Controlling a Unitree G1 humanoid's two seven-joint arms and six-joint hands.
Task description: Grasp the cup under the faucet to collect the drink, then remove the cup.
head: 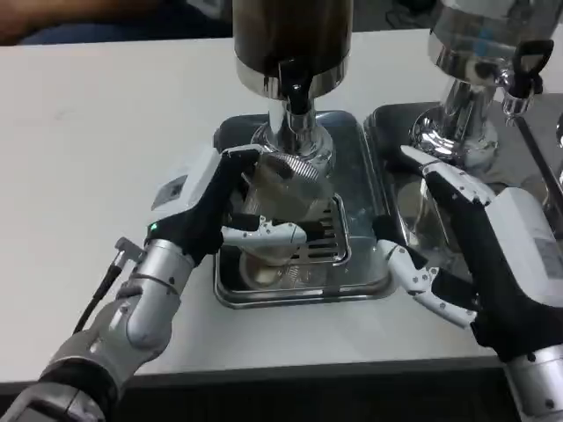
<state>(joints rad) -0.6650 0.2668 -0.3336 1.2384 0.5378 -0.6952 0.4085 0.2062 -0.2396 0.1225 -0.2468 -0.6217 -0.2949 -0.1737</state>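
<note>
A clear plastic cup [280, 200] is held tilted over the steel drip tray [365, 286] directly below the black faucet tap [296, 86] of the dark drink dispenser [292, 35]. My left hand [215, 207] wraps around the cup from the left, with fingers across its front and its top edge. My right hand [479, 255] hovers to the right of the tray, fingers spread and holding nothing. The cup's middle is partly hidden by my left fingers [268, 235].
A second dispenser [479, 53] with a black tap stands at the back right on its own steel tray [396, 123]. The slotted grate [327, 239] lies in the near tray. The white table's front edge runs close below my arms.
</note>
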